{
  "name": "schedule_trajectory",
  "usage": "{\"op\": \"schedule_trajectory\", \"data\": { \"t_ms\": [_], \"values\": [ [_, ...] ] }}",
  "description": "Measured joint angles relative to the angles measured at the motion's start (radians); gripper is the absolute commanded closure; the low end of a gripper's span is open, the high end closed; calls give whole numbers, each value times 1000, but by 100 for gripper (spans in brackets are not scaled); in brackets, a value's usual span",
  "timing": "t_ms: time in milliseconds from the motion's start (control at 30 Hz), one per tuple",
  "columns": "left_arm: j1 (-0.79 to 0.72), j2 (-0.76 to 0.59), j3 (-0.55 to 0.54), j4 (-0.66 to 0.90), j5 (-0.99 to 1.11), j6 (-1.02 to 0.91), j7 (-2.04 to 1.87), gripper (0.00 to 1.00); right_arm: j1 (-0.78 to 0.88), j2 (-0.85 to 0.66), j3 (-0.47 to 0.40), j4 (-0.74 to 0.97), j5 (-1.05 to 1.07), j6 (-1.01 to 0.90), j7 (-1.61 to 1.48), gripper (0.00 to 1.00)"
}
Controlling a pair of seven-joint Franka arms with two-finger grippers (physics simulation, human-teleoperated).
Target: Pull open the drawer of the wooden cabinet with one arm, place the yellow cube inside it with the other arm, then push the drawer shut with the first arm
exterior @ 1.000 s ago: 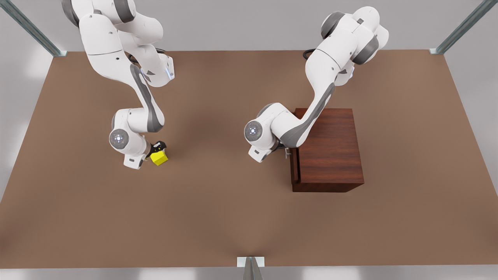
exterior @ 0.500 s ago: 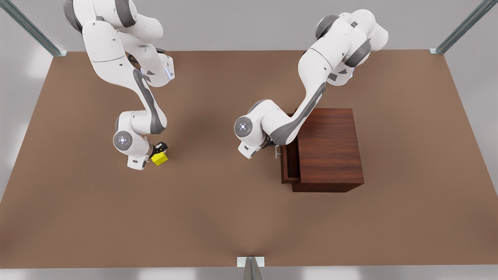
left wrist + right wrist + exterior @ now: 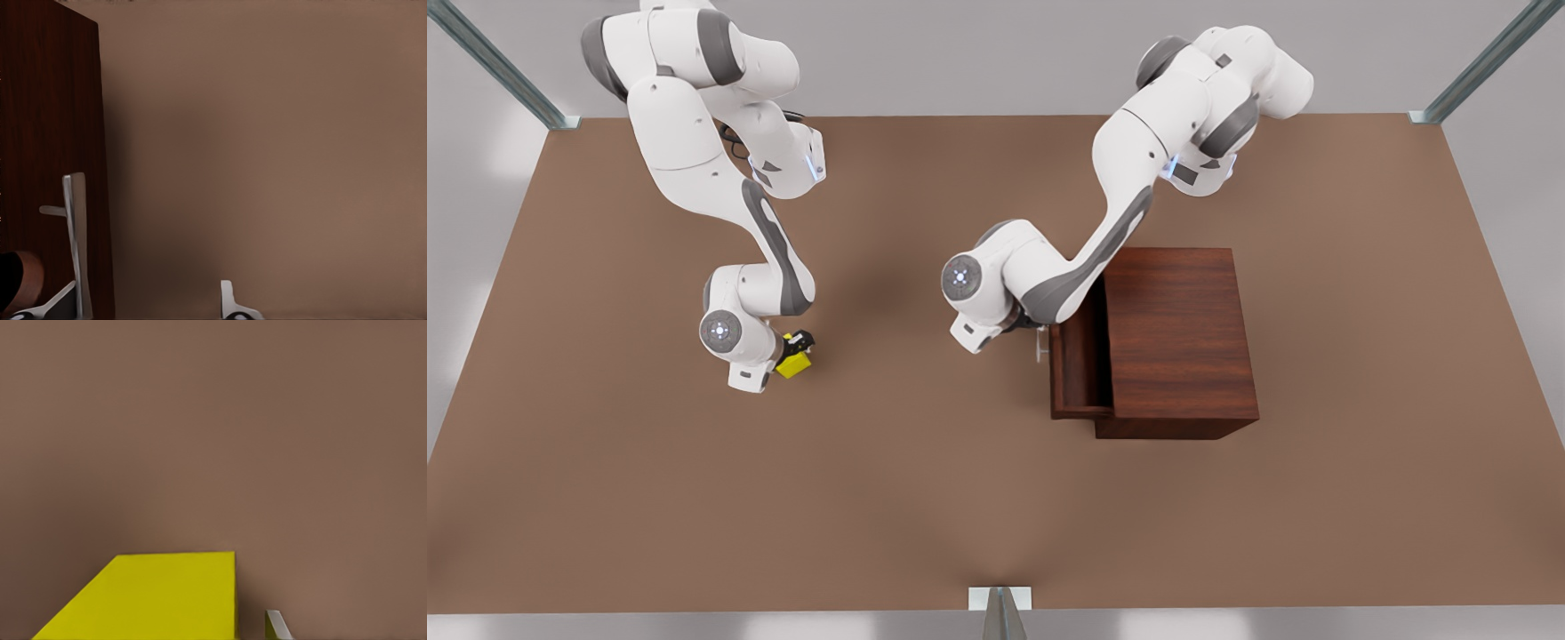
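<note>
Well off the wooden cabinet (image 3: 1178, 342), toward the front view's left, the yellow cube (image 3: 793, 364) sits at the open right gripper (image 3: 795, 352). At the cabinet's front, the left gripper (image 3: 1032, 335) hooks the silver handle (image 3: 75, 243) of the part-open drawer (image 3: 1079, 369).

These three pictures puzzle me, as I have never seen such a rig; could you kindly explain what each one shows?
Two white robot arms work over a brown table. The front view looks down on both. The left gripper is at the silver handle of the drawer, which stands partly out of the wooden cabinet; its wrist camera sees that handle up close. The right gripper is open at the yellow cube, which its own wrist camera shows.
</note>
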Motion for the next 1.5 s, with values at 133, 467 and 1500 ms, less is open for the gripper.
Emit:
{"op": "schedule_trajectory", "data": {
  "t_ms": [133,467,1500],
  "values": [
    [-10,7,0,9,0,2,-7,0,0,-6,0,2,8,4,-9,48],
    [12,-18,2,178,-13,-95,-24,0,2,-40,71,278,17,-147,-52,52],
    [568,-572,128,-141,-256,-437,524,0,547,409,231,1239,121,-398,-279,52]
  ]
}}
